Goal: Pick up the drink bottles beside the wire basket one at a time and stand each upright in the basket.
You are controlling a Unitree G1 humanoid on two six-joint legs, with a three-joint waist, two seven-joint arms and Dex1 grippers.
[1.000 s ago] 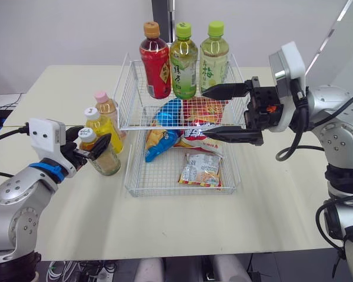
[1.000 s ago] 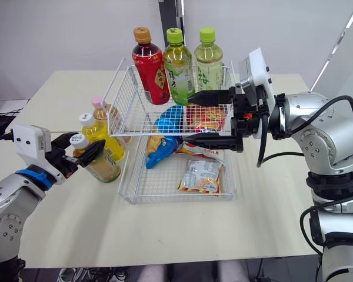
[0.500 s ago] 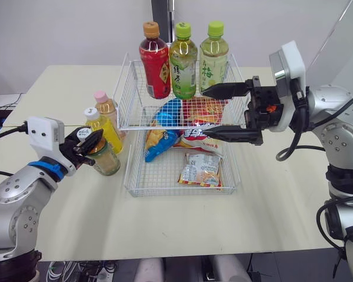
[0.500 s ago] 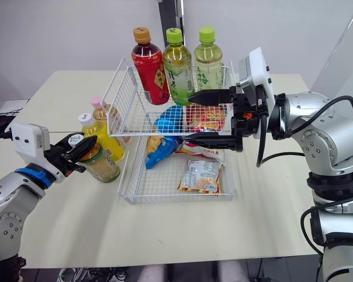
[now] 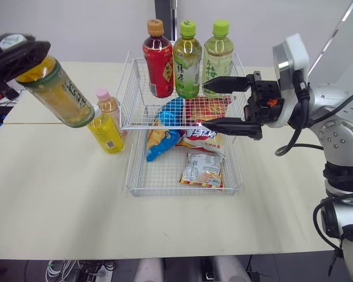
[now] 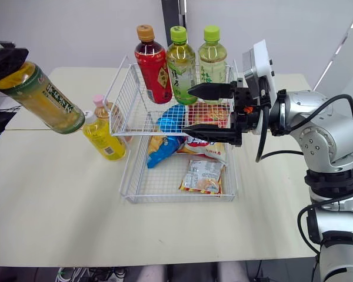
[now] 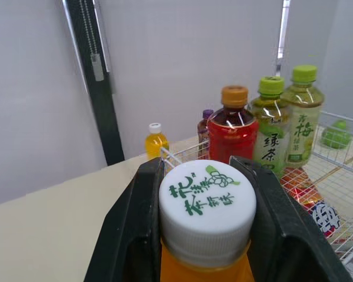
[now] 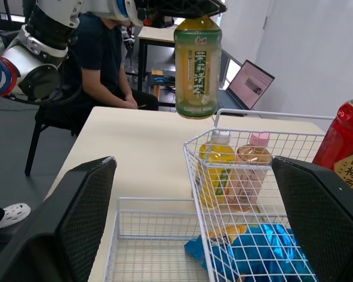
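Left eye view showed the pale surface [image 5: 59,194] with the wire basket [image 5: 129,170] at centre frame, three bottles [image 5: 187,59] upright along its far end. At upper left the green tea bottle [image 5: 56,88] hung tilted, clear of the surface, its white cap [image 7: 207,200] clamped in the left pincer [image 5: 15,47]. The right pincer [image 5: 205,106] gaped empty over the basket. To my eye this was the carry; next it needed swinging across, righting, and lowering beside the three.
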